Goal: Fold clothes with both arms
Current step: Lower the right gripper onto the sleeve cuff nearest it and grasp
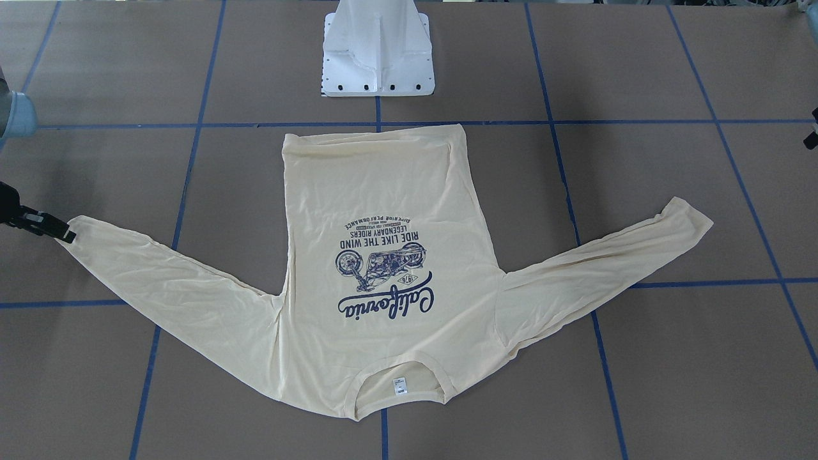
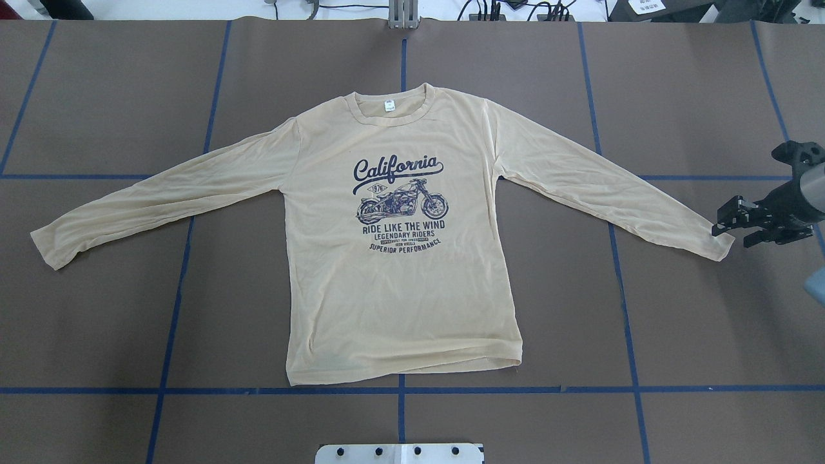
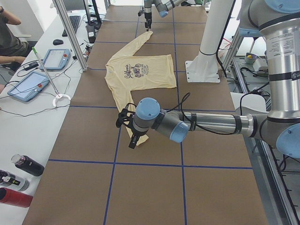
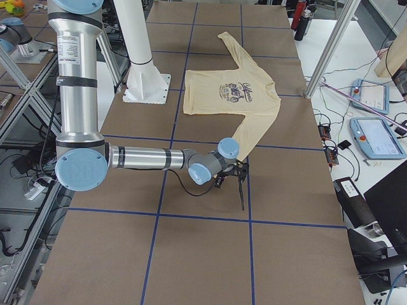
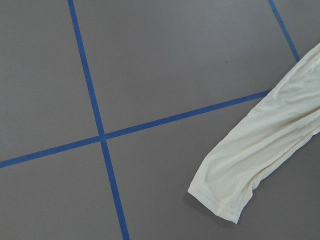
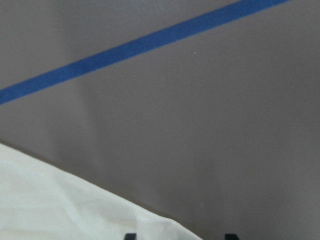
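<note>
The clothes are one cream-yellow long-sleeved shirt point(image 2: 399, 290) lying flat and print-up, sleeves spread, collar away from the robot's base. My right gripper point(image 2: 731, 232) is low beside the right sleeve's cuff point(image 2: 718, 245) and open. In the right wrist view its two fingertips point(image 6: 130, 236) stand apart with the cloth's edge point(image 6: 50, 200) reaching between them. My left gripper point(image 3: 127, 129) hovers over the other cuff point(image 3: 142, 139), and it is open. The left wrist view shows that cuff point(image 5: 220, 202) on the table and no fingers.
The white pedestal base point(image 1: 377, 51) stands just behind the shirt's hem. Blue tape lines point(image 2: 399, 390) grid the brown table. A side bench with tablets point(image 3: 28, 84) and bottles point(image 3: 26, 166) runs along the far edge, where a person's arm point(image 3: 9, 18) shows.
</note>
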Controlling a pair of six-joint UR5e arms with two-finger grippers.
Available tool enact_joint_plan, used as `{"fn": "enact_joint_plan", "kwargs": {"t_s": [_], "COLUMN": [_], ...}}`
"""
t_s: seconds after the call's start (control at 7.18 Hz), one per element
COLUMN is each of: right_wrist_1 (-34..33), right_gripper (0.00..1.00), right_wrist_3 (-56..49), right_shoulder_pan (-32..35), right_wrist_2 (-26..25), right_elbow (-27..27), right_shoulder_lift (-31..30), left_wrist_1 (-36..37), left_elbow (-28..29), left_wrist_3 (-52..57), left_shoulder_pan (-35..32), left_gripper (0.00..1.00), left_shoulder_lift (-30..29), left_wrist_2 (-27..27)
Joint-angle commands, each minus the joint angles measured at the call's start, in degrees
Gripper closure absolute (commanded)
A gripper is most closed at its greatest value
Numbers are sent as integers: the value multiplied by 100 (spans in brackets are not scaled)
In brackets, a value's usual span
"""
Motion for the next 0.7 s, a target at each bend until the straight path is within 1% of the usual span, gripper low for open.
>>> {"fn": "enact_joint_plan", "kwargs": {"t_s": [0.0, 0.14, 0.42, 0.56], "right_wrist_1": [-15, -16, -24, -7], "right_gripper": [84, 84, 100, 100], "right_wrist_3": [-9, -9, -9, -9], "right_shoulder_pan": [-3, -3, -3, 6], "right_wrist_2": [19, 27, 45, 141], "right_elbow": [-15, -24, -24, 11], "right_shoulder_lift": [40, 66, 66, 40], "left_wrist_1": [-1, -10, -10, -10], "left_elbow": [0, 0, 0, 0], "left_wrist_3": [2, 2, 2, 10], "left_shoulder_pan": [0, 0, 0, 0], "left_gripper": [0, 0, 0, 0], "left_shoulder_lift": [0, 0, 0, 0], "left_wrist_2": [0, 0, 0, 0]}}
